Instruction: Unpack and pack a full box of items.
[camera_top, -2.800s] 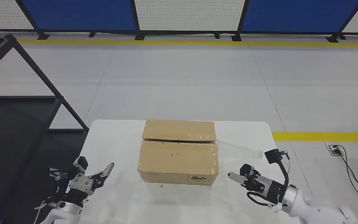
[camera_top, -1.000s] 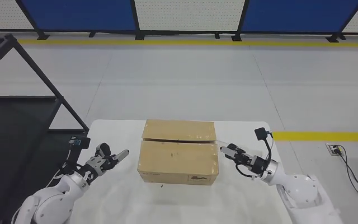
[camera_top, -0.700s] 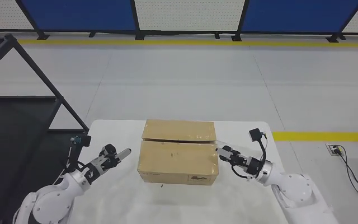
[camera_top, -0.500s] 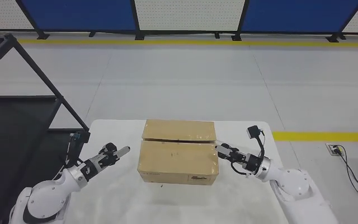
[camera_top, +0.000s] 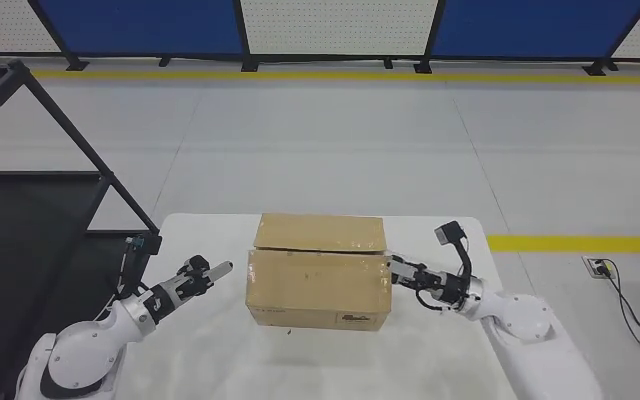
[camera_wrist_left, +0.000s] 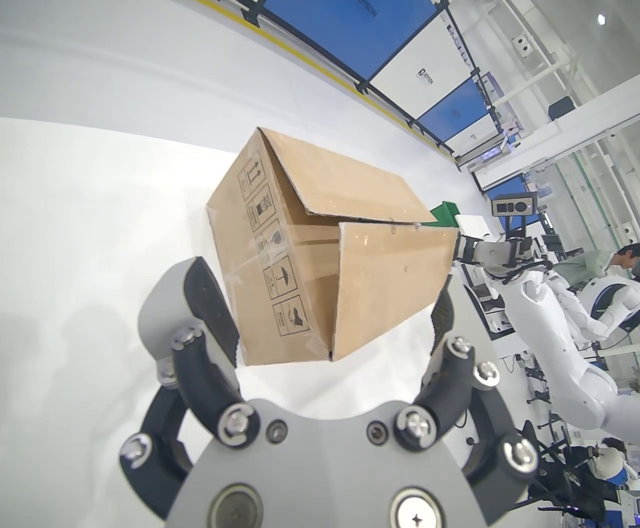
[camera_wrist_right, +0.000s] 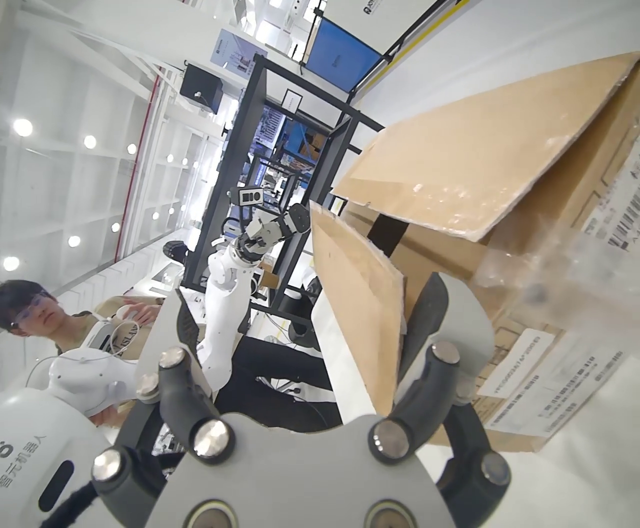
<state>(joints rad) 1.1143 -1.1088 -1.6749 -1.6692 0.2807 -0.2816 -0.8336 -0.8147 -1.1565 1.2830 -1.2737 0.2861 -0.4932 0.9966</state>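
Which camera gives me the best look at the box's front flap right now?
The right wrist view: the front flap stands edge-on between the open right claw's fingers. The left wrist view shows its face from the cardboard box's other end; the top view shows it flat from above, hiding any lift.

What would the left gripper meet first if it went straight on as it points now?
Probably the cardboard box, at its labelled end; the open left gripper aims right at it.

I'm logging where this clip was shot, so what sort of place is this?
Probably a robotics lab or test hall: blue and white partition panels, a yellow floor line, and a brown cardboard box on a white table.
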